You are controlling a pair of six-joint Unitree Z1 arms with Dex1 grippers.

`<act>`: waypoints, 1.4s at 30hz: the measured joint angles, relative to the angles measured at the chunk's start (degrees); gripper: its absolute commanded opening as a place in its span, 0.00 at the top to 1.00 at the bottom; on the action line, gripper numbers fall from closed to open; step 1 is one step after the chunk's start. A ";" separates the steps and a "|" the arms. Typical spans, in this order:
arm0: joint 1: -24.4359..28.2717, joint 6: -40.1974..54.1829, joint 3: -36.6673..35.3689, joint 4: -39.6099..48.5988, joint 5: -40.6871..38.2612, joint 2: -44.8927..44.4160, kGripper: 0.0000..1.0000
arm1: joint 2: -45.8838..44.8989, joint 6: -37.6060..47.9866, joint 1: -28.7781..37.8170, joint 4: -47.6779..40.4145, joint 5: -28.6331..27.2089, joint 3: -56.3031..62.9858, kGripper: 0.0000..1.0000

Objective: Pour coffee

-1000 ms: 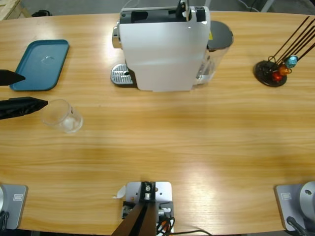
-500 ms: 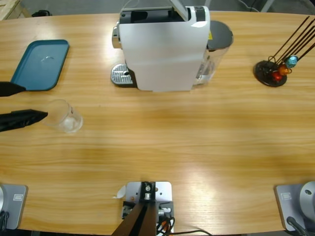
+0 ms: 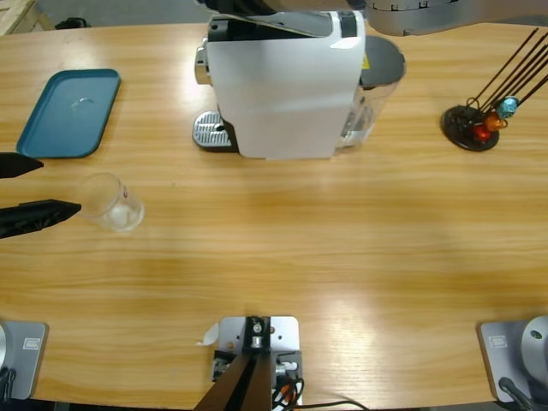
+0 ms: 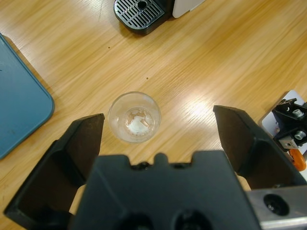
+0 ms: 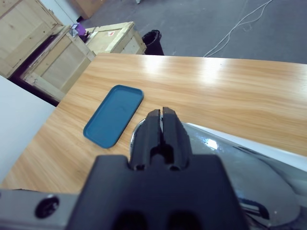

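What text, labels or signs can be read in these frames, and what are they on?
No text reads legibly.
Crate: a small red-and-white sticker, too small to read.
Coffee machine: a yellow label patch at its right side, too blurred to read.
Glass, tray, capsule stand: no markings visible.

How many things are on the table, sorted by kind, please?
Glass tumbler: 1
Blue tray: 1
Coffee machine: 1
Capsule stand: 1
Capsules on the stand: 3 visible (blue, orange, red)
Total: 7
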 measured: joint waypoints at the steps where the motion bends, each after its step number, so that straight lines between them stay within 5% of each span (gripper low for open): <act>1: 0.00 -0.05 0.00 -0.03 0.00 0.00 0.01 | 0.09 0.00 0.00 -0.11 0.00 0.00 1.00; 22: -0.04 -0.17 -4.13 -0.24 0.00 0.00 0.01 | 2.40 1.14 0.06 5.35 2.21 -0.87 1.00; 23: -0.04 -0.17 -4.13 -0.24 0.00 0.00 0.01 | 2.40 1.17 0.06 5.35 2.21 -0.87 0.65; 24: -0.04 -0.17 -4.13 -0.24 0.00 0.00 0.01 | 2.40 1.17 0.06 5.36 2.21 -0.87 0.13; 25: -0.04 -0.17 -4.13 -0.24 0.00 0.00 0.01 | 2.31 0.62 0.06 5.36 2.21 -0.87 0.01; 33: 0.17 3.62 -4.13 0.66 1.25 0.00 0.00 | -4.30 -11.25 -0.12 13.12 4.71 -1.08 0.00; 38: 0.74 9.45 -3.95 1.24 3.55 -0.02 0.02 | -15.07 -16.04 -3.21 15.64 17.08 -1.68 0.00; 42: 2.42 9.93 -1.66 3.08 4.51 -0.02 0.02 | -23.82 -17.55 -3.85 17.00 21.10 2.40 0.00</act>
